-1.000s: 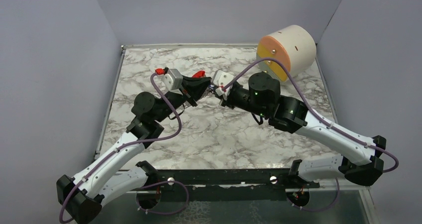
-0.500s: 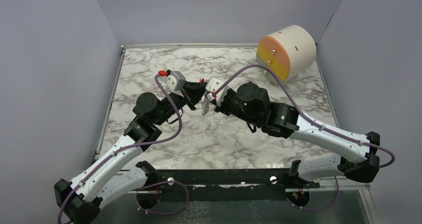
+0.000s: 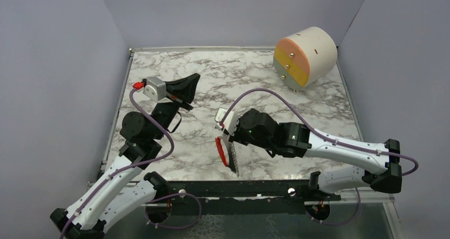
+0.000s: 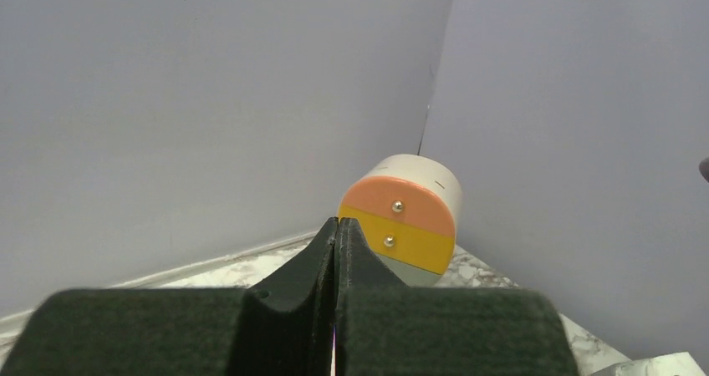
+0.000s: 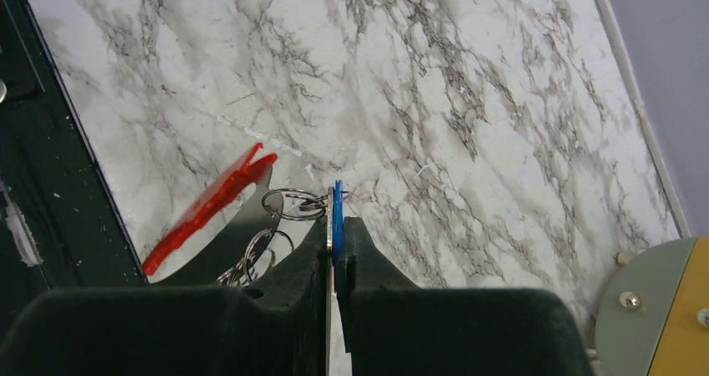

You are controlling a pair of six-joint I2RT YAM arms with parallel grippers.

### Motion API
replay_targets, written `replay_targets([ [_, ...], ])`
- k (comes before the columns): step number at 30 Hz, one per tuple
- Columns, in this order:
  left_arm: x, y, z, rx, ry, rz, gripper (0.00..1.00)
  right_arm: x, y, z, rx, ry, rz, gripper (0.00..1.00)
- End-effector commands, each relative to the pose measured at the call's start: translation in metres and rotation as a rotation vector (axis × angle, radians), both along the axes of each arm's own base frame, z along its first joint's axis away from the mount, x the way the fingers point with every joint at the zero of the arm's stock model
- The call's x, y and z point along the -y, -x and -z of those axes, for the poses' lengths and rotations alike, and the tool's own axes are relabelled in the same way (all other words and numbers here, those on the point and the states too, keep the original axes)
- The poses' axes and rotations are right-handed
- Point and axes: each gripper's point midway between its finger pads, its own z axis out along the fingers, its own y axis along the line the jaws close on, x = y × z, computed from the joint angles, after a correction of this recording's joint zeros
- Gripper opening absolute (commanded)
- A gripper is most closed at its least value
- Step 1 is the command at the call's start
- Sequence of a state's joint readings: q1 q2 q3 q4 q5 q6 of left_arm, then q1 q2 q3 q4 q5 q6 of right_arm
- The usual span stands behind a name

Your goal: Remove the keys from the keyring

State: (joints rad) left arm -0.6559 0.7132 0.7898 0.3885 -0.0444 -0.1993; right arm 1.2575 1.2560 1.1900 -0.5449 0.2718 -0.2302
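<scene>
Keyring [image 3: 232, 161] lengthwise toward near table edge [image 3: 265, 176]

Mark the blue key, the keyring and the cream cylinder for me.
blue key [image 5: 336, 213]: right wrist view, its exposed upper edge.
keyring [image 5: 206, 210]: right wrist view, its red part.
cream cylinder [image 3: 318, 47]: top view, its curved side.

The keyring [image 3: 232, 158] hangs below my right jaws near the worktop's [image 3: 223, 69] front edge, the key [image 5: 336, 213] between them; the cylinder [image 3: 306, 56] stands far right behind
</scene>
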Motion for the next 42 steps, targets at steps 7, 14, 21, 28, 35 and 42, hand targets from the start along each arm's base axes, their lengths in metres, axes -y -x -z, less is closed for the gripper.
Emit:
replay_targets([
  [7, -0.001, 0.005, 0.018, -0.049, -0.011, 0.015, 0.17, 0.014, -0.012, -0.062, 0.116, -0.211, 0.086, 0.01],
  [14, 0.015, 0.014, 0.045, -0.077, -0.066, 0.117, 0.59, 0.014, -0.016, -0.064, 0.141, -0.212, 0.095, 0.01],
  [21, 0.032, 0.019, 0.052, -0.067, -0.121, 0.200, 0.34, 0.014, -0.014, -0.073, 0.151, -0.237, 0.086, 0.01],
  [28, 0.023, 0.008, 0.062, -0.074, -0.127, 0.122, 0.33, 0.019, 0.000, -0.086, 0.147, -0.312, 0.019, 0.01],
  [35, 0.041, 0.026, 0.065, 0.035, -0.190, 0.246, 0.31, 0.021, 0.007, -0.101, 0.160, -0.363, -0.026, 0.01],
  [42, 0.067, 0.040, 0.064, 0.095, -0.211, 0.413, 0.39, 0.020, 0.011, -0.106, 0.166, -0.383, -0.050, 0.01],
])
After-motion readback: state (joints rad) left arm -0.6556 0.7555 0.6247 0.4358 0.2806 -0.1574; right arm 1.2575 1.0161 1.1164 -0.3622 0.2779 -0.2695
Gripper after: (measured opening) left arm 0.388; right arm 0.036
